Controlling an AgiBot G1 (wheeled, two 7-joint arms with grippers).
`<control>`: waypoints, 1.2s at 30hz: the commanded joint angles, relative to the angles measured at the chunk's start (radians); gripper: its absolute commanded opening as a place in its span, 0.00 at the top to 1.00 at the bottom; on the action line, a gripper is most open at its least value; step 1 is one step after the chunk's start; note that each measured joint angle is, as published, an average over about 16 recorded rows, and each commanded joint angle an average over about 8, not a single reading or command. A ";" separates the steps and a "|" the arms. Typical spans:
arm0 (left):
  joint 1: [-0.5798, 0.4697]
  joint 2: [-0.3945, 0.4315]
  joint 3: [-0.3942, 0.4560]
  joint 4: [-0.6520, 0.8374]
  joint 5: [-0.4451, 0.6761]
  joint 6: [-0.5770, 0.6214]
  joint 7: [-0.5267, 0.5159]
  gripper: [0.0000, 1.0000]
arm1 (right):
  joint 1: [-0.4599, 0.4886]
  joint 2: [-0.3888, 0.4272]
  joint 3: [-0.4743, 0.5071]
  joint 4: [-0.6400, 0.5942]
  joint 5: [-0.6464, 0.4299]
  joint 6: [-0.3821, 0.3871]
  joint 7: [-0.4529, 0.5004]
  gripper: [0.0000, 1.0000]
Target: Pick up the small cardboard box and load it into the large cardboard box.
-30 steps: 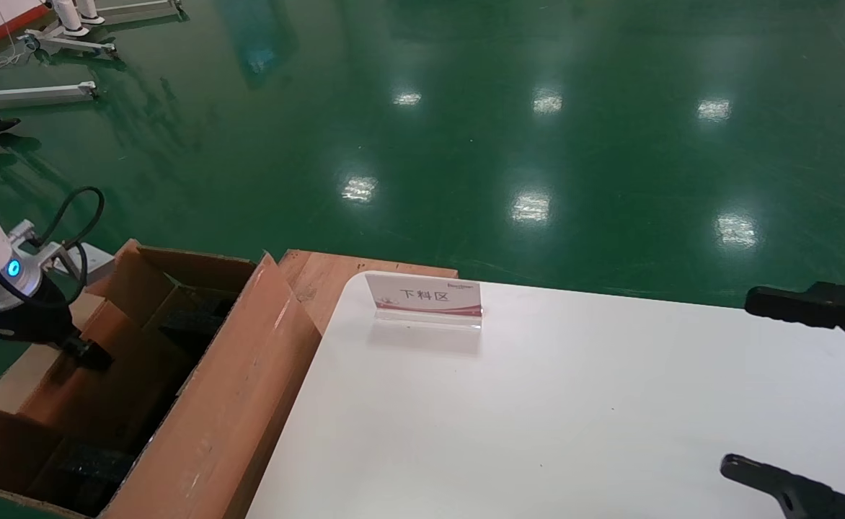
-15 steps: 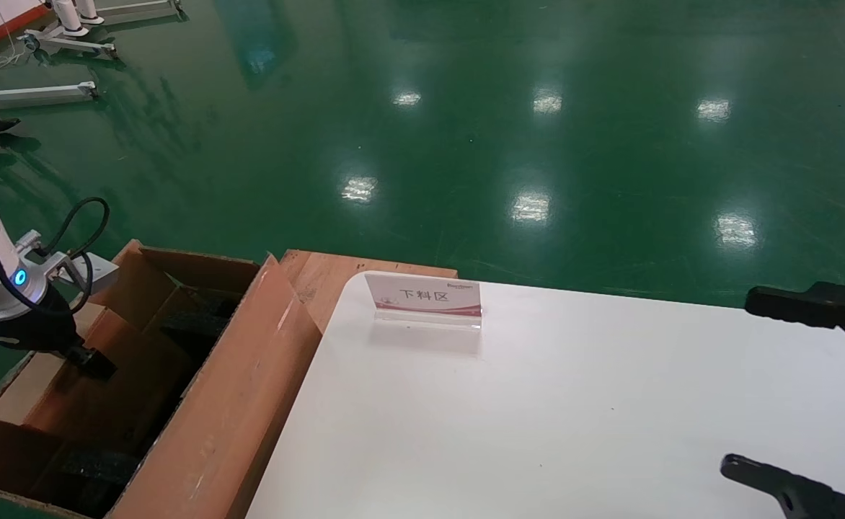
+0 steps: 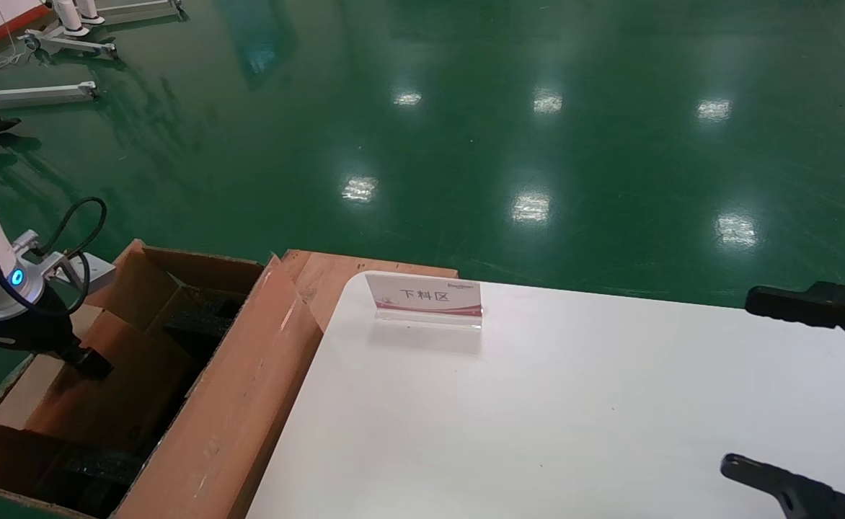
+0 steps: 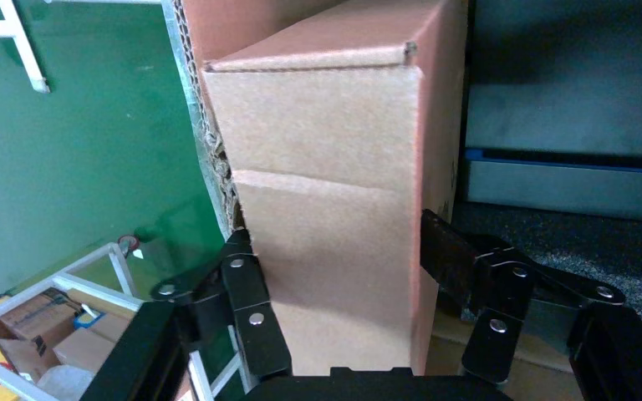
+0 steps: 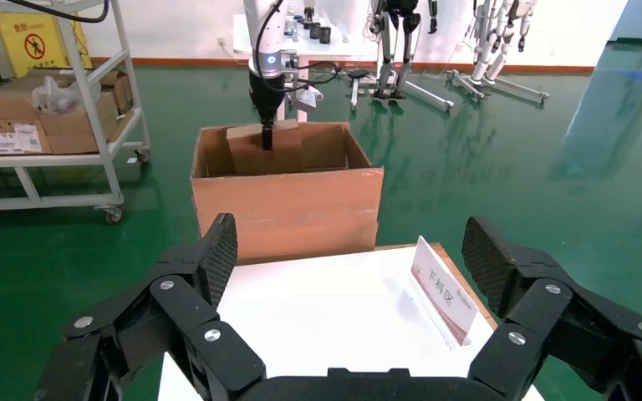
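Note:
The large cardboard box (image 3: 235, 404) stands open on the floor left of the white table, with black foam blocks (image 3: 199, 321) inside. My left gripper (image 3: 89, 360) reaches down into it and is opening around the small cardboard box (image 3: 130, 367), which stands inside the big carton. In the left wrist view the small box (image 4: 334, 167) sits between both fingers (image 4: 247, 292). The right wrist view shows the small box (image 5: 263, 152) at the big carton's (image 5: 288, 205) rim. My right gripper (image 3: 776, 389) hangs open and empty over the table's right side.
A white table (image 3: 538, 418) carries an acrylic sign (image 3: 426, 297) near its far left corner. A flat brown board (image 3: 329, 274) lies behind the big carton. Shiny green floor lies around. A trolley rack with boxes (image 5: 42, 109) stands beside the carton.
My left arm has shifted slightly left, its gripper has opened a little around the small box, and the big carton's near wall has moved a little. The right arm has not moved.

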 commanded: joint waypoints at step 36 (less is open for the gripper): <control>-0.302 -0.446 -0.171 -0.768 -0.109 -0.244 0.166 0.00 | 0.001 0.000 -0.001 -0.001 0.001 0.000 -0.001 0.00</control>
